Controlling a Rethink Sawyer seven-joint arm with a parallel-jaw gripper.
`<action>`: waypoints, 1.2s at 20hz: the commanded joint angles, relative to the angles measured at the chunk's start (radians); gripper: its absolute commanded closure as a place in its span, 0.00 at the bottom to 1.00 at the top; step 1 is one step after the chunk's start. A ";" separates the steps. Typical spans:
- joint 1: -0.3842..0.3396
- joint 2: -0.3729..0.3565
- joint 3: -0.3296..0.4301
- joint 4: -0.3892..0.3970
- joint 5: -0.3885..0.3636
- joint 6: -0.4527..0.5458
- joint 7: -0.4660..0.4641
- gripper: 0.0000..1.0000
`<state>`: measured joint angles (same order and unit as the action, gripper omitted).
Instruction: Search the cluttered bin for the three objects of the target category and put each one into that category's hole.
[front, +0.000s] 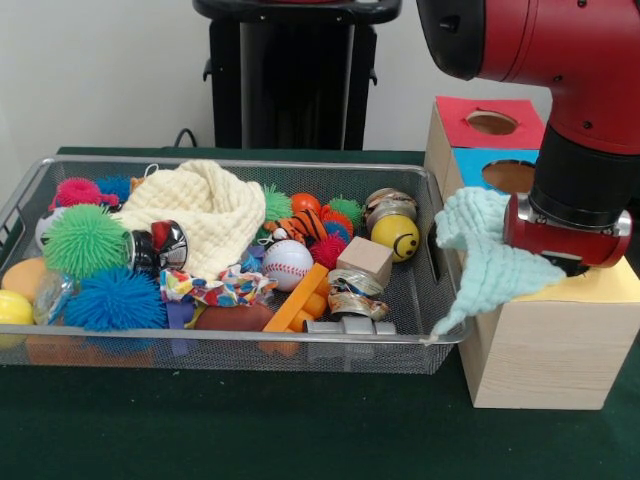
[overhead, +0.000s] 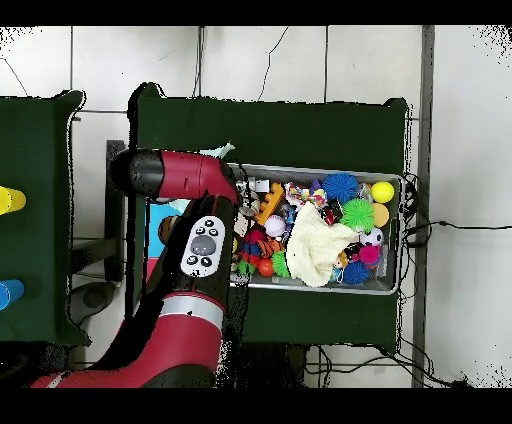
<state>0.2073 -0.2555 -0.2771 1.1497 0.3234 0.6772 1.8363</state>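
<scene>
Front view: a wire-mesh bin (front: 30, 190) held spiky rubber balls, a baseball (front: 288, 264), a yellow smiley ball (front: 396, 237), a wooden cube (front: 364, 260) and a cream waffle-weave cloth (front: 200, 210). No writing was legible. A pale mint cloth (front: 478, 255) hung from under the red arm's gripper (front: 567, 262), draped over the wooden box (front: 550, 345) beside the bin; the jaws were hidden, probably clamping it, though that could not be told.

Overhead view: the arm (overhead: 185, 180) covered the box; the mint cloth (overhead: 220, 151) peeked past it.
</scene>
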 joint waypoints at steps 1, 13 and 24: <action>-0.062 0.177 0.136 0.017 -0.047 -0.213 0.094 1.00; -0.064 0.180 0.140 0.013 -0.048 -0.221 0.094 1.00; -0.068 0.182 0.143 0.007 -0.050 -0.215 0.089 1.00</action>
<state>0.2048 -0.2565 -0.2731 1.1492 0.3191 0.6776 1.8361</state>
